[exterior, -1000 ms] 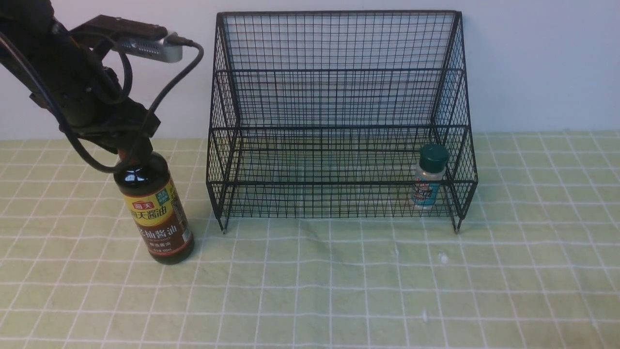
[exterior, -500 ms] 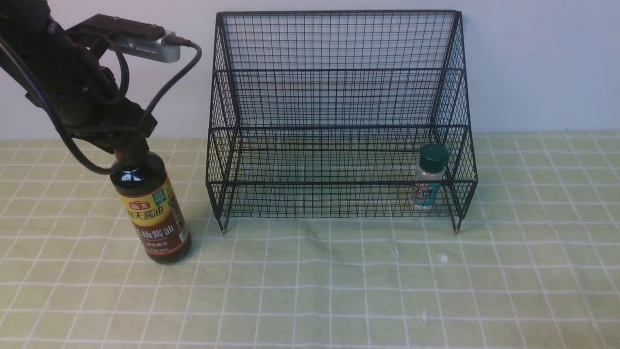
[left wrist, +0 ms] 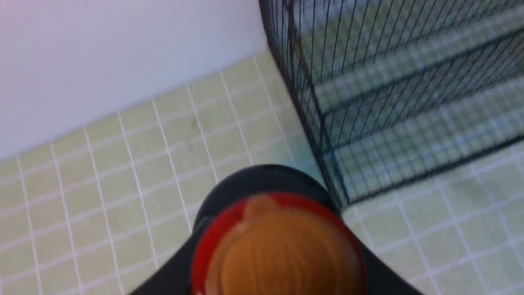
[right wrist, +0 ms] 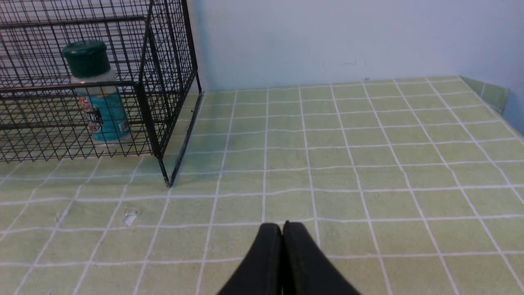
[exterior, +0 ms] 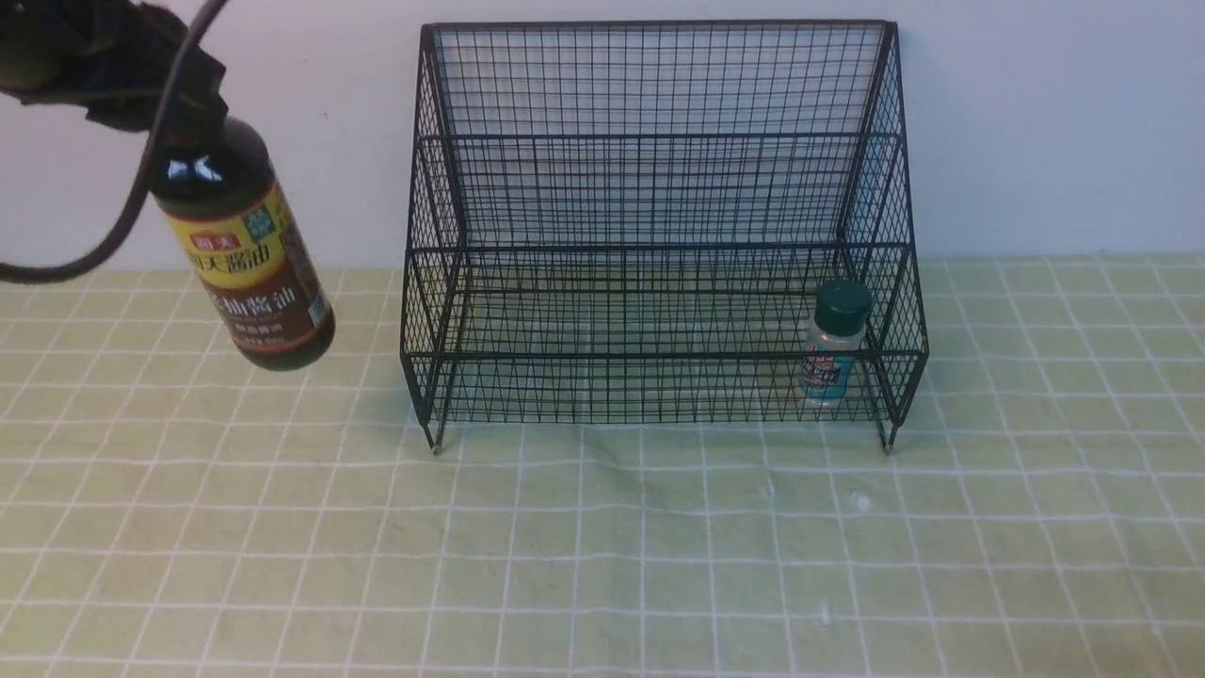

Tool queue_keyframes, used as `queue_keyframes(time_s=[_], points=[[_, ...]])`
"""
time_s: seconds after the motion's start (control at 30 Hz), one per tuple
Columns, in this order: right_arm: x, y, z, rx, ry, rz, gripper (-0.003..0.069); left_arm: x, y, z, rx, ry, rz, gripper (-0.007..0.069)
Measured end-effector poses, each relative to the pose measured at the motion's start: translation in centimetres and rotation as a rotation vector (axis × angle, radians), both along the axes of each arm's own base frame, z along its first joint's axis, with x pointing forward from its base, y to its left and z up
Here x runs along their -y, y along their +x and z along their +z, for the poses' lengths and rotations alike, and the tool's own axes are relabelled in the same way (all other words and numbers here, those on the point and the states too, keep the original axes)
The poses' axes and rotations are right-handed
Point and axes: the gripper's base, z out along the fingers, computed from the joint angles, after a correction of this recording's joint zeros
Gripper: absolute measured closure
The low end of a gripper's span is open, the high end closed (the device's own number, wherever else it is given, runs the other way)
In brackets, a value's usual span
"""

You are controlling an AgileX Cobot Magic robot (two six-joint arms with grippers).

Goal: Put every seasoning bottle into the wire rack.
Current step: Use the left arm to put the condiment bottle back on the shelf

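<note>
One bottle racked, one outside.
Green-capped shaker [exterior: 833,344] upright in wire rack [exterior: 659,248] lower tier, right end; dark soy-sauce bottle [exterior: 247,254] tilted, airborne, left of rack.

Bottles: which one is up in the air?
The tall dark soy-sauce bottle, held tilted by the left pincer; the small green-capped shaker stands inside the rack.

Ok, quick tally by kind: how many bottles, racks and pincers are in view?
Bottles: 2, the soy-sauce bottle held aloft by the left pincer, the green-capped shaker in the rack.
Racks: 1, the wire rack.
Pincers: 2, that one and the right pincer, shut empty.
Total: 5.
</note>
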Motion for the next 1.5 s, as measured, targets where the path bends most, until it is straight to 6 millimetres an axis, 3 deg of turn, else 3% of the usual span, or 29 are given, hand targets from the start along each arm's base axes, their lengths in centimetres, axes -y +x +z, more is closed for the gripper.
queue_keyframes(time_s=[0.23,0.6,0.87,1.27,1.5], points=[[0.0,0.0,0.0,0.000,0.000,0.000,0.0673,0.6,-0.3,3.4,0.165,-0.102,-0.014,0.0358],[0.0,0.0,0.0,0.000,0.000,0.000,0.0673,1.4,1.4,3.9,0.278,-0.246,-0.019,0.0358],[0.0,0.0,0.0,0.000,0.000,0.000,0.0673,2.3,4.0,2.4,0.276,-0.332,-0.060,0.0358],[0.0,0.0,0.0,0.000,0.000,0.000,0.0673,6.3,8.2,-1.0,0.349,-0.306,-0.151,0.0358],[0.0,0.0,0.0,0.000,0.000,0.000,0.0673,7.2,9.9,-3.0,0.321,-0.313,-0.144,0.0358]])
